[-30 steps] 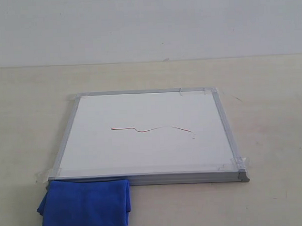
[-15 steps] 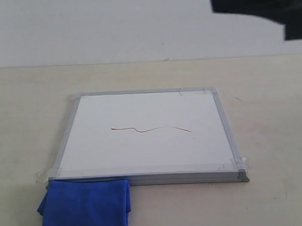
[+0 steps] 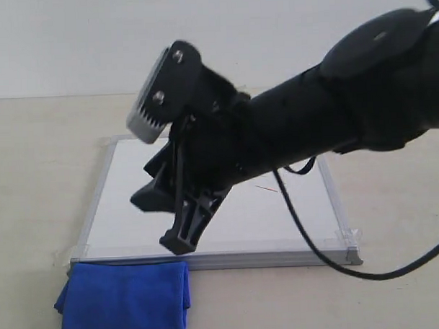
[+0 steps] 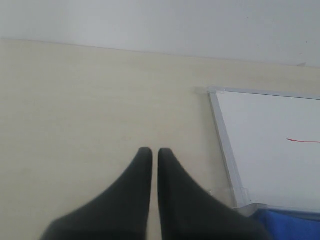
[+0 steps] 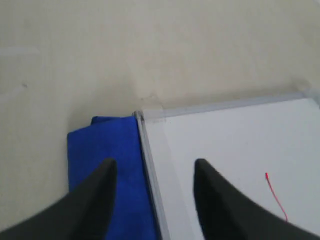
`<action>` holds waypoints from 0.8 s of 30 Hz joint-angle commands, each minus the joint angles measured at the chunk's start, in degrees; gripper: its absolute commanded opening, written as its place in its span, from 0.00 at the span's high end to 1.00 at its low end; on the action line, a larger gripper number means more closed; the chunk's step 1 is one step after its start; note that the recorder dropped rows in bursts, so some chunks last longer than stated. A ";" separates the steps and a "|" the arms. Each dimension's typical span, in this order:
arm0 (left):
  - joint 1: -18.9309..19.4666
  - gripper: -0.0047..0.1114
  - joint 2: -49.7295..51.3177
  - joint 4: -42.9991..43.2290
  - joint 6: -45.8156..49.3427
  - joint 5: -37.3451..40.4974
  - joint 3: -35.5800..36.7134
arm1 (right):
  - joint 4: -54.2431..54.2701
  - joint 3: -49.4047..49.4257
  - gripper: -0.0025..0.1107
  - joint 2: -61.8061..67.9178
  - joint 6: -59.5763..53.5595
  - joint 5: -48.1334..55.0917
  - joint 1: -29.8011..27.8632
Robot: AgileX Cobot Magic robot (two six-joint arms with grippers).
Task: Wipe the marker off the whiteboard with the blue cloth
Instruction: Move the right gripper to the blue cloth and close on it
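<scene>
While your right end effector (image 5: pixel 154 162) hovers spread apart, the pickup step is in hand: descend onto the blue cloth (image 3: pixel 123 298).

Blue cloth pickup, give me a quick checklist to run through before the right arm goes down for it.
1. Right hand open: ok, jaws stand apart.
2. Right hand centred over blue cloth: not ok, one finger is over the cloth, the other over the whiteboard.
3. Cloth free to lift: ok, nothing lies on it; it sits by the board's corner.
4. Marker there to wipe: ok, red line visible.
5. Left hand out of the way: ok, shut, over bare table.
</scene>
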 commanded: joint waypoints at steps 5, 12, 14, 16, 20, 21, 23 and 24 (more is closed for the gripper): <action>0.08 0.92 -0.24 -0.40 0.21 -0.83 -0.20 | 0.50 -0.38 0.44 7.60 -0.64 -8.20 5.57; 0.08 0.92 -0.24 -0.40 0.21 -0.83 -0.20 | 0.50 -0.48 0.44 11.43 -0.64 -18.87 11.92; 0.08 0.92 -0.24 -0.40 0.21 -0.83 -0.20 | 0.50 -0.48 0.44 12.17 -0.64 -18.69 12.79; 0.08 0.92 -0.24 -0.40 0.21 -0.83 -0.20 | 0.50 -1.00 0.44 12.89 -0.64 -15.47 13.08; 0.08 0.92 -0.24 -0.40 0.21 -0.83 -0.20 | 0.50 -2.13 0.43 14.74 1.28 -13.24 13.08; 0.08 0.92 -0.24 -0.40 0.21 -0.83 -0.20 | 0.50 -2.64 0.39 15.41 2.18 -12.78 13.08; 0.08 0.92 -0.24 -0.40 0.21 -0.83 -0.20 | 0.50 -3.43 0.29 16.53 3.00 -11.72 13.08; 0.08 0.92 -0.24 -0.40 0.21 -0.83 -0.20 | 0.50 -3.66 0.23 16.93 3.17 -11.29 13.08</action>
